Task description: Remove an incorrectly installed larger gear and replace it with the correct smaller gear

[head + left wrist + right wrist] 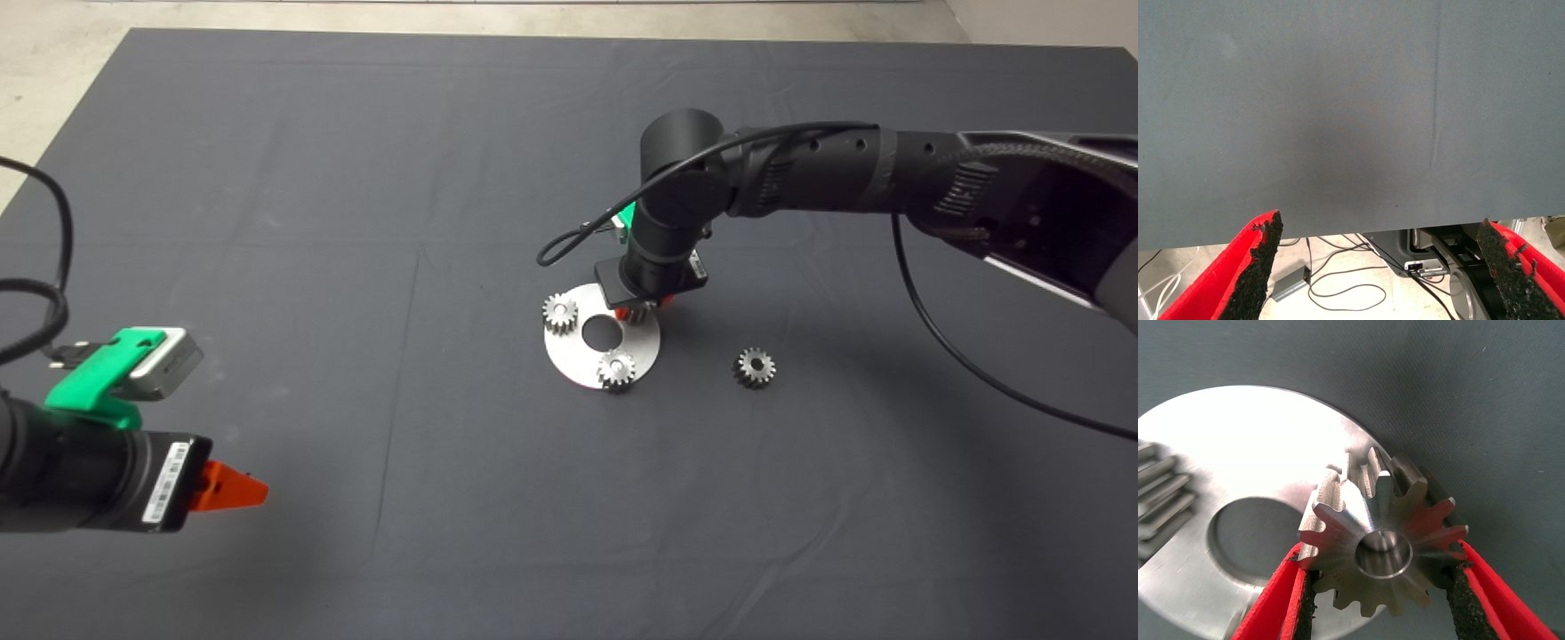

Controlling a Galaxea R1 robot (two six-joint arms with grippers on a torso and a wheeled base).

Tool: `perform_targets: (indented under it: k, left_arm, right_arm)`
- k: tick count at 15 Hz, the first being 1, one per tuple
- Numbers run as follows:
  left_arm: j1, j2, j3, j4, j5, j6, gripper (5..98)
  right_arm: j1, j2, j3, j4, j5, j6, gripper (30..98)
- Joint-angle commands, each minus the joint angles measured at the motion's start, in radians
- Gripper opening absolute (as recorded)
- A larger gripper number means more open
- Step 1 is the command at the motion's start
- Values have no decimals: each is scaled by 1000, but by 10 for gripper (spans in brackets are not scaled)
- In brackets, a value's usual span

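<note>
The right gripper is squeezing the big gear between its red fingers, at the edge of the round plate. The small gear is sitting on the mat beside the plate. The left gripper is hanging wide open, far from the plate.

A robotics lab: the tabletop wears a dark mat, loose cables and electronics lie on the pale floor beyond its edge.

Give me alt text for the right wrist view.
The right tool grips the larger gear, a spiky-toothed grey gear, at the edge of a round metal plate on the dark mat. Part of another gear shows beside the plate's centre hole.
</note>
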Motion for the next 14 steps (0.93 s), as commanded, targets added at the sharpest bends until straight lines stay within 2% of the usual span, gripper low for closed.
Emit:
perform_targets:
  k: [1, 9, 14]
  left_arm:
    - [-13, 3, -17, -6, 3, 5, 744]
    - [-13, 21, -34, -5, 3, 10, 744]
    - [-13, 20, -36, -5, 3, 18, 744]
  right_arm:
    - [115, 7, 37, -13, -13, 6, 439]
    - [117, -10, 39, -12, -23, 3, 440]
    - [113, -156, 85, -17, -30, 2, 440]
